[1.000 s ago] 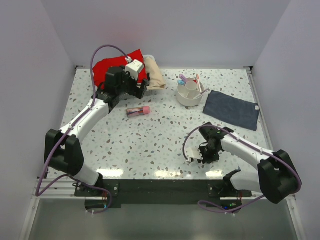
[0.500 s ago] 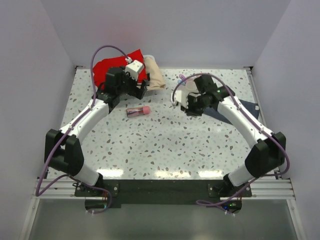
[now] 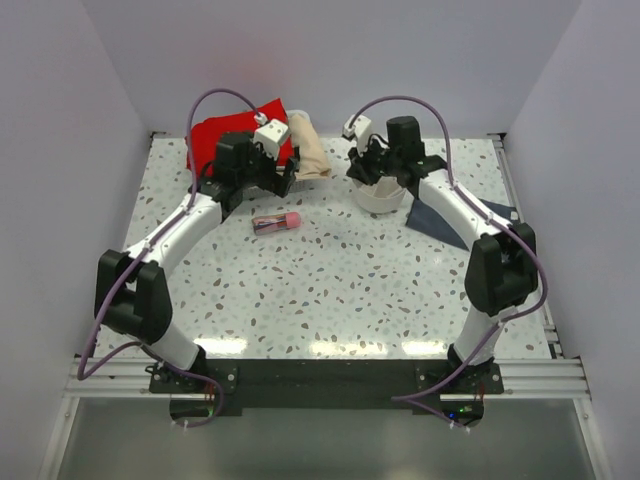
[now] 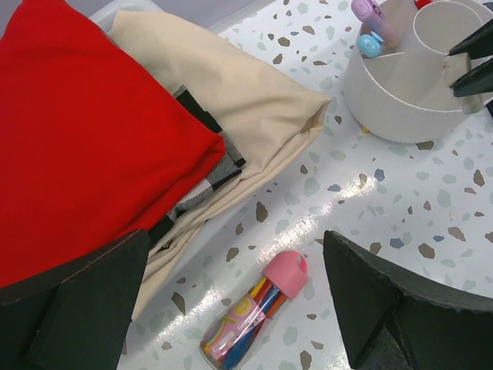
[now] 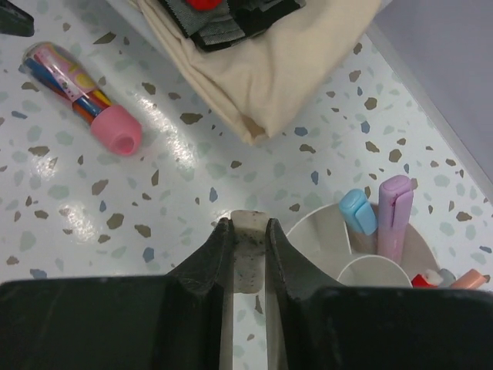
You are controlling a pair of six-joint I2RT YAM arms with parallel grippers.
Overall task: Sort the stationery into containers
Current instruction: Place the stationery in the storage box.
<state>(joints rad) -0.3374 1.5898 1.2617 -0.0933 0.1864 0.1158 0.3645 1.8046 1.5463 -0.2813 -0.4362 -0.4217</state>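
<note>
The white round organiser (image 3: 380, 200) stands at the back right; it also shows in the left wrist view (image 4: 385, 100) and the right wrist view (image 5: 320, 231). It holds a blue marker (image 5: 358, 211), a pink marker (image 5: 394, 208) and red-and-white pens. My right gripper (image 5: 249, 225) is shut on a small beige eraser (image 5: 248, 254), held above the table just left of the organiser's rim. The pink-capped clear tube (image 3: 277, 221) lies on the table; it also shows in the left wrist view (image 4: 254, 312) and the right wrist view (image 5: 81, 96). My left gripper (image 4: 231, 308) is open high above the table, near the cloths.
A red cloth (image 3: 215, 135) and a beige folded cloth (image 3: 310, 150) lie at the back left. A dark blue-grey cloth (image 3: 440, 222) lies right of the organiser. Walls enclose the table at the back and on both sides.
My right arm swung from the near right of the table up to the organiser at the back, carrying the eraser. My left arm barely moved.
</note>
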